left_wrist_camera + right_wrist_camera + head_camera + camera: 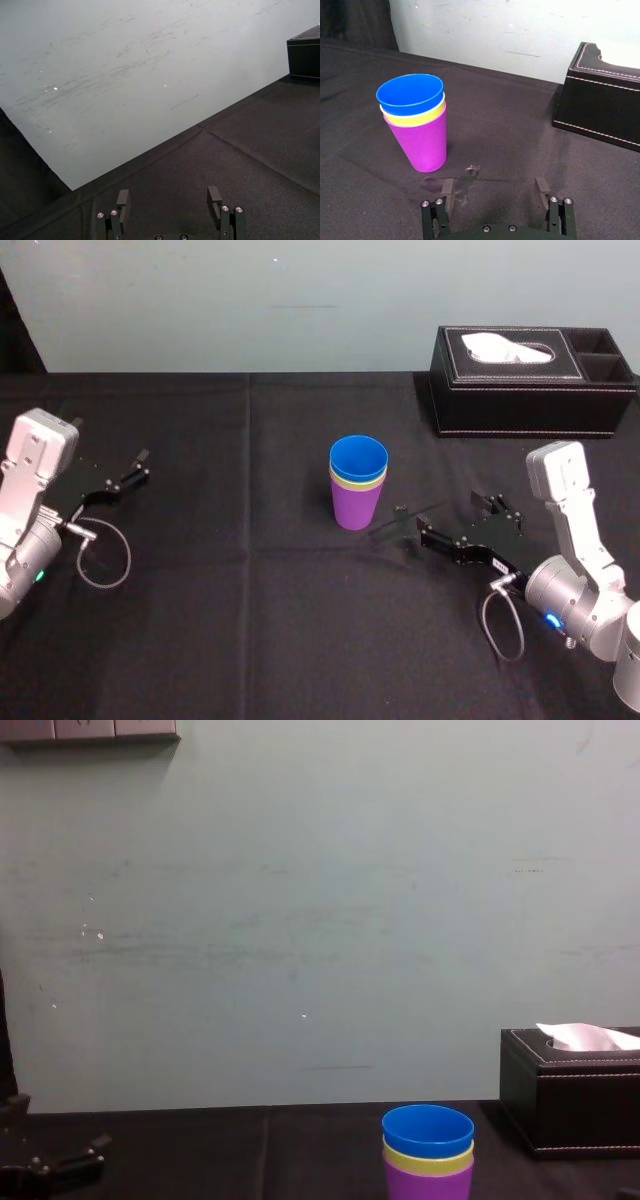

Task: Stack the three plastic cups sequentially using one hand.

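Note:
The three plastic cups stand nested upright at the middle of the black table: the blue cup [358, 457] sits inside the yellow-green cup [358, 482], which sits inside the purple cup [355, 505]. The same stack appears as blue cup [410, 94], yellow-green cup [415, 116] and purple cup [421, 142] in the right wrist view, and as blue cup over yellow-green cup over purple cup [428, 1182] in the chest view. My right gripper [450, 518] rests open to the right of the stack, apart from it, with nothing between its fingers [447, 189]. My left gripper [125, 478] is parked open at the far left.
A black tissue box [530, 380] with a white tissue stands at the back right of the table, behind my right arm. A pale wall [300, 920] runs behind the table's far edge. Black cloth [250, 620] covers the table around the stack.

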Controlling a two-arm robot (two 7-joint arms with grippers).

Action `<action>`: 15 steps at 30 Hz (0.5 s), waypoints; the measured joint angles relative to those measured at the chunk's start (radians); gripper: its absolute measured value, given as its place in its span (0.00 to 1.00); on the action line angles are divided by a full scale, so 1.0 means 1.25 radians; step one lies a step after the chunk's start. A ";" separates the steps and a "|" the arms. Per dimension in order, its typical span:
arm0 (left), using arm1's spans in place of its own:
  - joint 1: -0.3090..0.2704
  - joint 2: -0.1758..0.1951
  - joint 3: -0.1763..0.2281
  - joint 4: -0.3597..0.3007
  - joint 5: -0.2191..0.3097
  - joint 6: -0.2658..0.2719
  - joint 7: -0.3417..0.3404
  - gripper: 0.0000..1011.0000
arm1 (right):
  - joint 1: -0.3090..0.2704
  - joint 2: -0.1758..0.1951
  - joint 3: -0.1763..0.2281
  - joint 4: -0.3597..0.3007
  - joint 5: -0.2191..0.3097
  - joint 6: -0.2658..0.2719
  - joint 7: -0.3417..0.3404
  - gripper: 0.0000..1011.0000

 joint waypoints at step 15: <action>0.000 0.000 0.000 0.000 0.000 0.000 0.000 1.00 | 0.001 0.001 -0.001 -0.001 0.001 0.000 -0.001 0.99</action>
